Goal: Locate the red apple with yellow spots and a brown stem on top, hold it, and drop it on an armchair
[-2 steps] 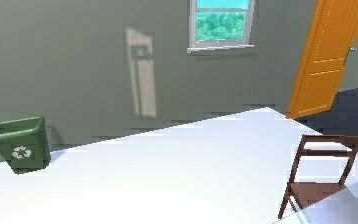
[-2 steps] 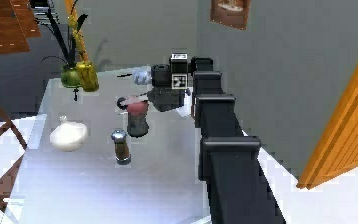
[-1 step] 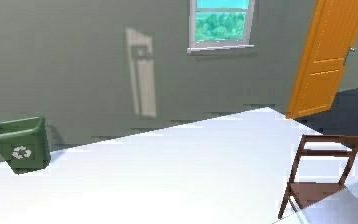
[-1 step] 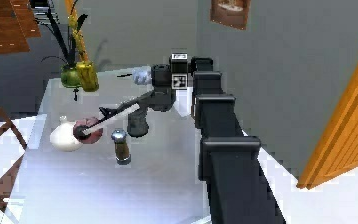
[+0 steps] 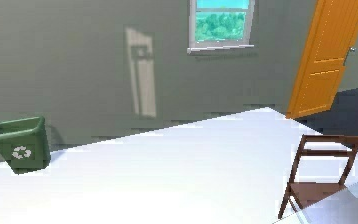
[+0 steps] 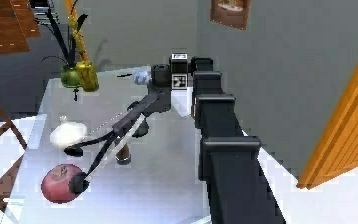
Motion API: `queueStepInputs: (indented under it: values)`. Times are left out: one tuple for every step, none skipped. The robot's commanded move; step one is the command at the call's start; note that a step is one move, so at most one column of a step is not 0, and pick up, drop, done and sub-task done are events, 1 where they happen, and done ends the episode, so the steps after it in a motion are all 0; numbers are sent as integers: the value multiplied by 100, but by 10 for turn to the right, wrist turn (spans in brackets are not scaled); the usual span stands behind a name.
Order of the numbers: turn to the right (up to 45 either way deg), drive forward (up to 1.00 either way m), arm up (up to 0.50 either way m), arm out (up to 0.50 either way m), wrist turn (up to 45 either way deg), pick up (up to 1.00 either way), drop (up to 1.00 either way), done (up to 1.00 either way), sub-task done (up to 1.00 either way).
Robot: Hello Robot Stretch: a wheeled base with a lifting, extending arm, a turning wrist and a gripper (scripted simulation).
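Apple (image 6: 55,184), red and round, lies on the glass table (image 6: 167,168) right at the far end of the gripper (image 6: 82,166) (whether it is held cannot be told). Just beyond sits a white lump (image 6: 67,131), farther out a yellow-green vase (image 6: 84,76) with dark stems. An orange door (image 6: 345,120) stands at the arm side view's right.

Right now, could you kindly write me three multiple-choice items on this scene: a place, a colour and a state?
1. Where does the red apple lie? A on the table; B in a sink; C on a shelf.
2. What colour is the recycling bin? A blue; B green; C red.
3. How does the vase stand? A upright; B on its side; C upside down.
Answers: 1 A, it rests on the table near the pincer; 2 B, its walls are green; 3 A, its stems point upward.
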Motion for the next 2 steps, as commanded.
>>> queueStepInputs:
  values:
    - [0,0,0,0,-90,0,0,0,0]
    - [0,0,0,-28,0,0,0,0,0]
